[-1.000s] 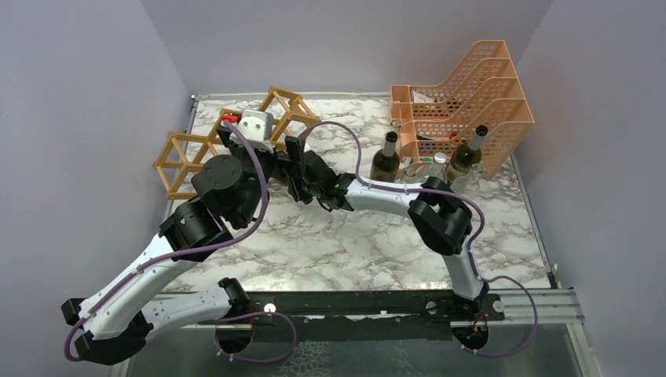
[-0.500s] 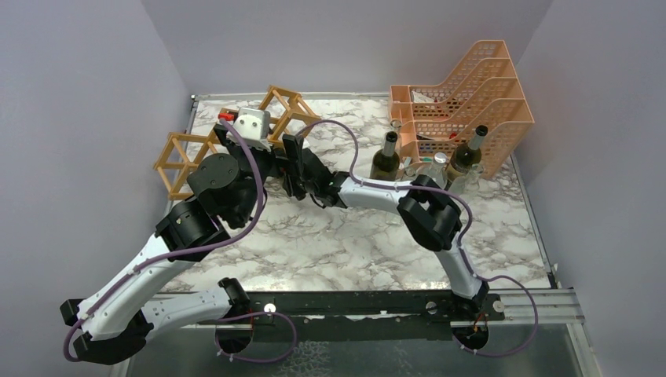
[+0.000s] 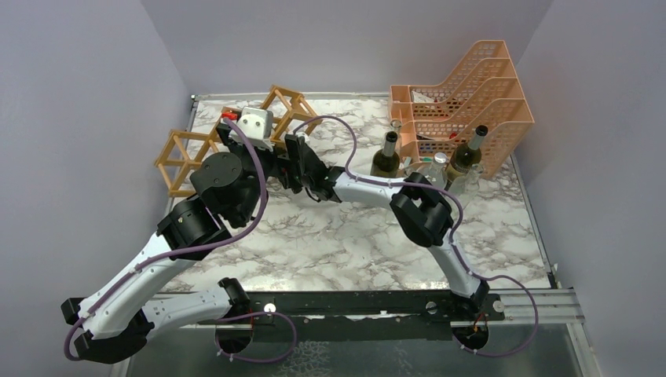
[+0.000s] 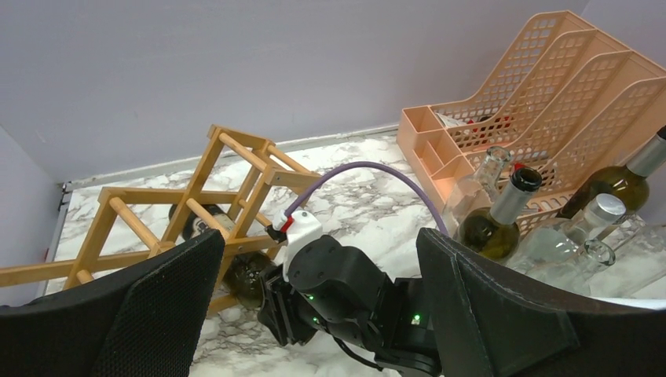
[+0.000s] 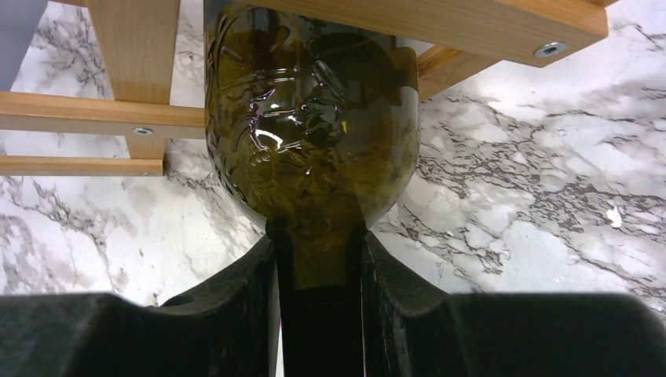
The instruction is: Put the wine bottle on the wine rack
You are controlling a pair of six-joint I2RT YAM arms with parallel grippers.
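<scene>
Right arm's elbow has swung up and to the left over the marble counter (image 3: 353, 243) since a second ago, and the right tool (image 3: 292, 153) has pushed further toward the upper left of the overhead view, closer in on the rack. The left arm has barely shifted. On the right wrist view the right tool is pinching the neck of the wine bottle (image 5: 310, 118), a finger pressed on each side, and the olive-green shoulder bulges just above them in the frame. The bottle lies on its side, its body passing in under the wooden sticks of the wine rack (image 5: 133, 118), neck pointing back at the tool. The left tool (image 4: 320, 236) hangs spread wide above, touching nothing. Beyond, at the upper right, other bottles (image 3: 385, 157) stand upright just in front of the peach mesh organiser (image 3: 463, 102).
</scene>
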